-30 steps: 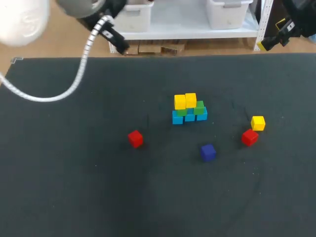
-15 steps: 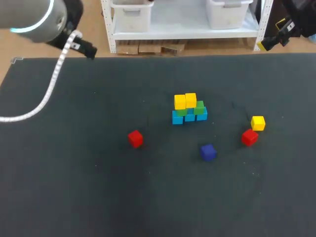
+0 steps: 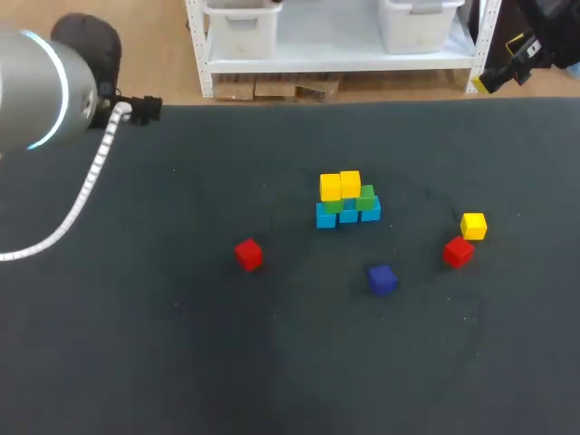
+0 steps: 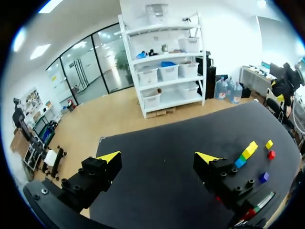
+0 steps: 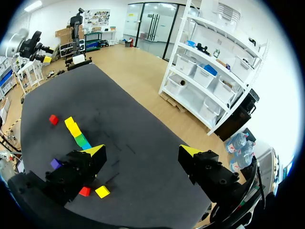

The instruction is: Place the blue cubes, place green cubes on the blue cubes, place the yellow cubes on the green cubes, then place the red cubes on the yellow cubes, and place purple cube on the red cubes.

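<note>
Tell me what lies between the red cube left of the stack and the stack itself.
Nothing. In the head view, the stretch from that red cube to the stack is bare dark table, with no cube on it.

From here I get bright, even overhead light on the black matte desk (image 3: 136, 362), shadows soft and faint.

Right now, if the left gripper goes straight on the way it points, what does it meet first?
Probably only the black tabletop. The open left gripper faces bare surface, with the blue, green and yellow cube stack off beside one finger.
</note>
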